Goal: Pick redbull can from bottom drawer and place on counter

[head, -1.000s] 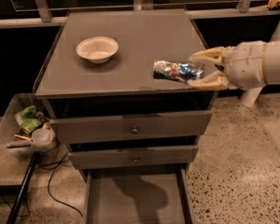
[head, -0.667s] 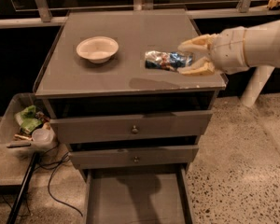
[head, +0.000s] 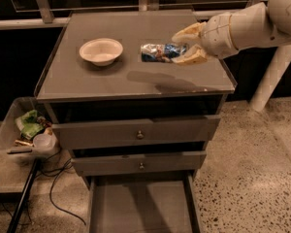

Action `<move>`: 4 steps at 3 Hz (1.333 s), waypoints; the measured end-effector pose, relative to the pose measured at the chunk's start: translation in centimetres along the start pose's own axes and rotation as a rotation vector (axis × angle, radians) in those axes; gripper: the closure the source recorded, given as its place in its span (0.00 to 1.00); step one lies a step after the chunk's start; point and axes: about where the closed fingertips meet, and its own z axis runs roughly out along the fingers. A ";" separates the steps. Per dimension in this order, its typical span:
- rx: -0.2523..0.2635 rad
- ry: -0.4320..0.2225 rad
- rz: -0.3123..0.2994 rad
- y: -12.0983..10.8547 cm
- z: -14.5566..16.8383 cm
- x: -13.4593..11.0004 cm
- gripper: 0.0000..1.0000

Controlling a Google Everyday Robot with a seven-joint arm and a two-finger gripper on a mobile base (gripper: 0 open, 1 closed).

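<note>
The redbull can (head: 160,52) is blue and silver and lies on its side in the air above the counter (head: 111,81). My gripper (head: 184,46) comes in from the right and is shut on the can's right end, with its cream fingers (head: 188,33) above and below it. The can's shadow falls on the counter below. The bottom drawer (head: 140,210) is pulled out at the foot of the cabinet, and its grey floor is bare.
A white bowl (head: 101,51) stands on the counter left of the can. Two knobbed drawers (head: 138,134) are partly open above the bottom one. A clear bin (head: 24,135) with trash sits left of the cabinet, with cables on the floor.
My gripper has carried the can left and farther in over the counter, from near the right edge toward the middle, closer to the bowl.
</note>
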 end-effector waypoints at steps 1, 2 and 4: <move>-0.032 0.007 0.007 -0.9 1.7 0.7 1.00; -0.080 0.026 0.016 -0.9 3.9 1.8 1.00; -0.142 0.091 0.028 -0.1 6.2 4.2 1.00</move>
